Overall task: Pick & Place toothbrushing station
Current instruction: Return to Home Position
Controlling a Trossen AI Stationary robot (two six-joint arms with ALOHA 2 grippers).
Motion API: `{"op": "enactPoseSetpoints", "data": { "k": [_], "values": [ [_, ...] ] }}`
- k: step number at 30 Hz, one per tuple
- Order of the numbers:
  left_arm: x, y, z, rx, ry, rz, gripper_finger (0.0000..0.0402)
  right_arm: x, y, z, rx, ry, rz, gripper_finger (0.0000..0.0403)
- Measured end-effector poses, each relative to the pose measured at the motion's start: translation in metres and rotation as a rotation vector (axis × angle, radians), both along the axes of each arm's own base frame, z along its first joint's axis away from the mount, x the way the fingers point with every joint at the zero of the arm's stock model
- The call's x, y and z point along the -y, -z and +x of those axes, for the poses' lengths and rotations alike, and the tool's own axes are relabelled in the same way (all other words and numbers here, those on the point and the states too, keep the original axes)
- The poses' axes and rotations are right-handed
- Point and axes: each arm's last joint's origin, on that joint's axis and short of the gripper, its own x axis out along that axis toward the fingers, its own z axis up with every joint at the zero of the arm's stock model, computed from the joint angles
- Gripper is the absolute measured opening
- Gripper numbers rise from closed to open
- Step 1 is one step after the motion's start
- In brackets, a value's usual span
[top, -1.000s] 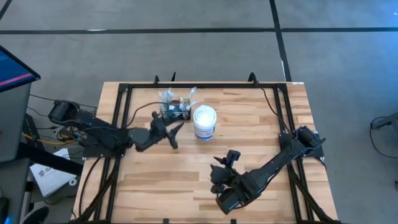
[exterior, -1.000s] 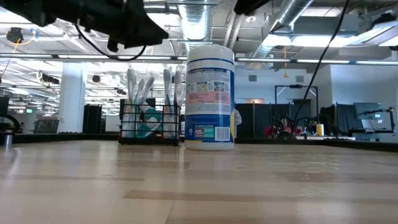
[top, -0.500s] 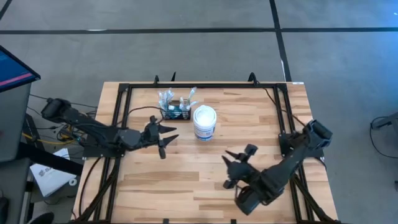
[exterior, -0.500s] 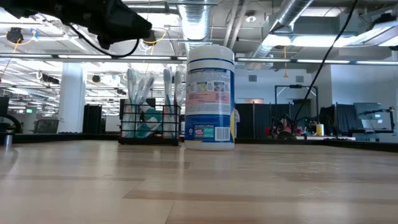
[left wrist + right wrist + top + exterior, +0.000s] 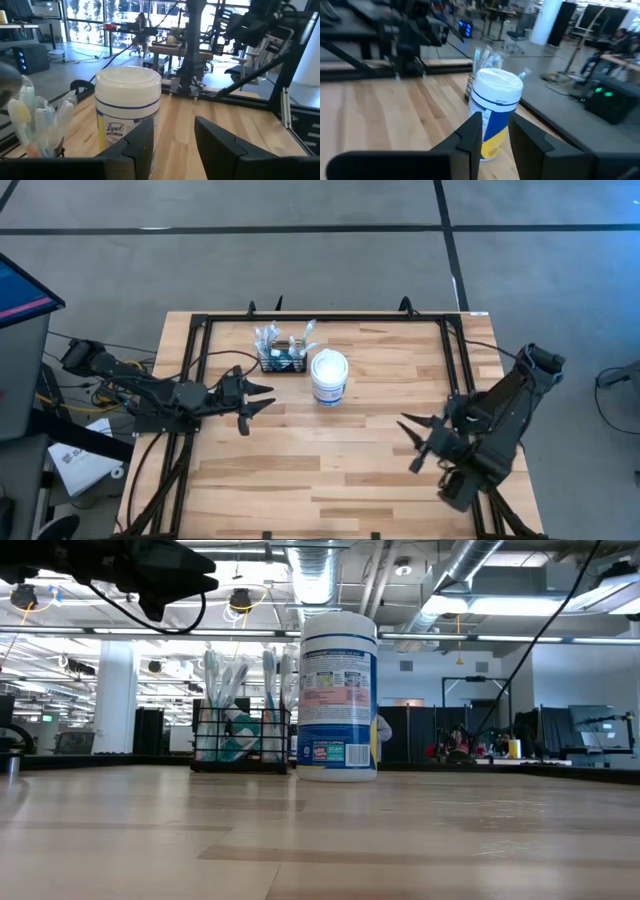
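The toothbrushing station (image 5: 283,364), a small black wire rack with several toothbrushes upright in it, stands on its base at the table's far middle. It also shows in the low view (image 5: 240,740) and the right wrist view (image 5: 471,85). A round white lidded tub (image 5: 329,376) stands just to its right. My left gripper (image 5: 266,397) hovers open near the table's left side, pointing level toward the tub (image 5: 128,110), with nothing between its fingers (image 5: 142,142). My right gripper (image 5: 411,443) hangs open over the table's right part, aimed at the tub (image 5: 495,110).
A black metal frame (image 5: 330,318) runs round the tabletop. Bare wood (image 5: 300,470) fills the near half of the table. Cables and a monitor (image 5: 20,290) sit beyond the left edge.
My right gripper has swung from the table's near middle toward the right edge, rising a little and rolling as it went. My left gripper has drawn back toward the left edge, away from the rack and tub. Rack and tub have stayed where they were.
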Motion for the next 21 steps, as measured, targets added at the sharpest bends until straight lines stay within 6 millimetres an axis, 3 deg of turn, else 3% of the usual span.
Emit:
{"op": "enactPoseSetpoints", "data": {
  "k": [13,17,21],
  "values": [
    [0.001,0.000,0.000,-0.014,0.027,0.044,0.0135,0.044,0.006,-0.057,0.192,-0.110,0.089,0.0084],
    [0.000,0.000,0.000,-0.015,0.024,0.045,0.0135,0.057,0.019,-0.072,0.266,-0.154,0.145,0.0073],
    [-0.002,0.000,0.001,-0.012,0.013,0.047,0.0135,0.062,0.036,-0.073,0.306,-0.139,0.209,0.0067]
  ]
}}
